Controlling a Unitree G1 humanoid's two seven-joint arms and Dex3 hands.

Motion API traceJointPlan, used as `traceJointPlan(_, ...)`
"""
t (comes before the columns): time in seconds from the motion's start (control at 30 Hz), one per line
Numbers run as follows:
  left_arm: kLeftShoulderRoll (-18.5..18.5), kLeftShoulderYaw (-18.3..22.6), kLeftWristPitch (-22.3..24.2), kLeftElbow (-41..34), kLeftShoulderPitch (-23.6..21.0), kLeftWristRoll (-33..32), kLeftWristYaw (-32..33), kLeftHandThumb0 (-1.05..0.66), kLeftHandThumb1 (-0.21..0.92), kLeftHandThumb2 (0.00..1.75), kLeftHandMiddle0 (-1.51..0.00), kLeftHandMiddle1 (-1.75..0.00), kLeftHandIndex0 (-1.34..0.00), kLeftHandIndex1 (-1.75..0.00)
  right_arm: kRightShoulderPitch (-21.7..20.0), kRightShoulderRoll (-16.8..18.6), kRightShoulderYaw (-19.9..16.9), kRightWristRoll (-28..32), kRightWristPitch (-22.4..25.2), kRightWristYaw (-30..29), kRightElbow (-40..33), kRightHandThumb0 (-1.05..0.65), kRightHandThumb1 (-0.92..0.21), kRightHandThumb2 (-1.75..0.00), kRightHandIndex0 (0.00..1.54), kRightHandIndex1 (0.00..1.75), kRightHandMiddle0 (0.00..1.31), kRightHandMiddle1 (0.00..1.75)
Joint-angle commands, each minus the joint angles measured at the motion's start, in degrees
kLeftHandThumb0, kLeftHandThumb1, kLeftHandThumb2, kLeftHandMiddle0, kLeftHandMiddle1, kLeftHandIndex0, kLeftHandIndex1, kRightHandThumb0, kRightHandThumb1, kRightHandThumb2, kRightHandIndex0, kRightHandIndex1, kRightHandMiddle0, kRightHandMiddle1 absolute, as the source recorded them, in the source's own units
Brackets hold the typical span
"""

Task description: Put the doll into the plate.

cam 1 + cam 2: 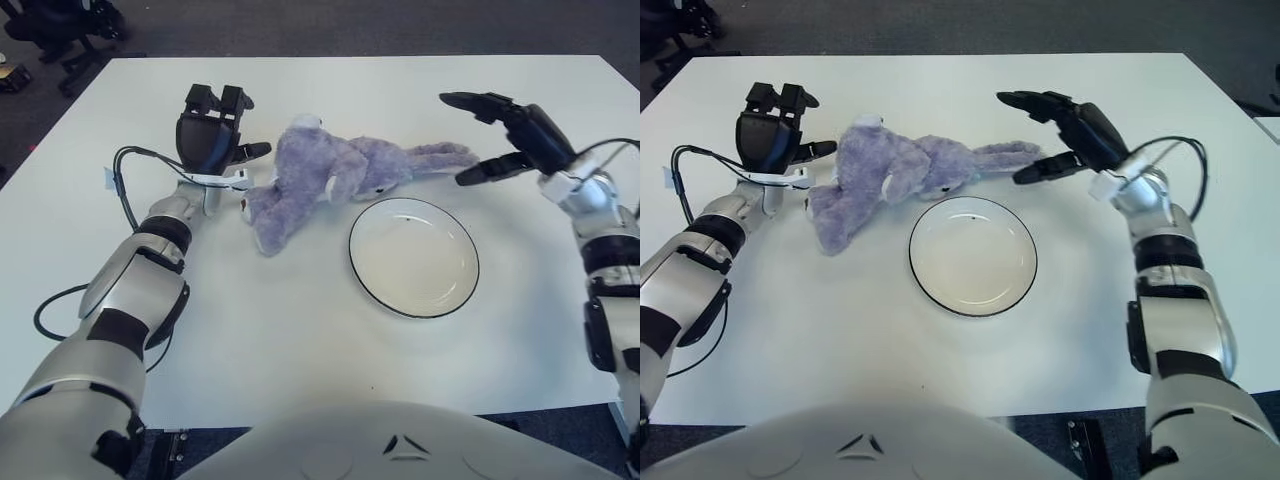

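Nearest the camera, the robot's grey torso (pixel 400 440) fills the bottom edge, and beyond it stretches the white counter (pixel 280 340), smooth and bare in front. The white plate (pixel 414 257) with a thin dark rim sits on the counter, below and to the left of the right hand's fingers, holding nothing. Just behind the plate, the purple doll (pixel 330 180) lies stretched on its side, its long ears reaching toward the right hand's fingers and its thicker end toward the left hand's fingers; it lies outside the plate, close beside its far rim. The left hand (pixel 210 140) stands upright just left of the doll, its fingers (pixel 252 150) relaxed and apart, gripping nothing, one pointing at the plush. The right hand (pixel 510 135) hovers beside the doll's tapered end, fingers (pixel 1025 102) spread wide and holding nothing. Past the counter's far edge lies dark grey carpet (pixel 350 25), with a black office chair's base (pixel 60 35) at the far left.
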Motion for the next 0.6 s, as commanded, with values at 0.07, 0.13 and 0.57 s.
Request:
traceJointPlan(0.07,0.34,-0.13,0.46,-0.17,-0.21,0.2,0.17,0.0,0.92,0.4,-0.44,-1.44,-0.13,-1.63,0.36,2.02,2.34,-2.1,17.44,4.9,-12.37,-0.6,-0.91,-0.01,0.37,0.0,0.42,0.03)
traceJointPlan(0.13,0.25,-0.17,0.55,-0.26,-0.16,0.2,0.18,0.0,0.92,0.4,-0.44,-1.44,-0.14,-1.63,0.79,2.44,2.74,-2.2,20.73,5.73,-14.69,-0.59,-0.91,0.0,0.37,0.0,0.42,0.03)
traceJointPlan(0.57,-0.22,-0.31,0.85,-1.0,0.17,0.24,0.28,0.0,0.92,0.4,-0.44,-1.45,-0.14,-1.62,0.89,4.78,5.13,-2.92,30.27,4.92,-18.48,-0.54,-0.88,0.0,0.38,0.01,0.43,0.03)
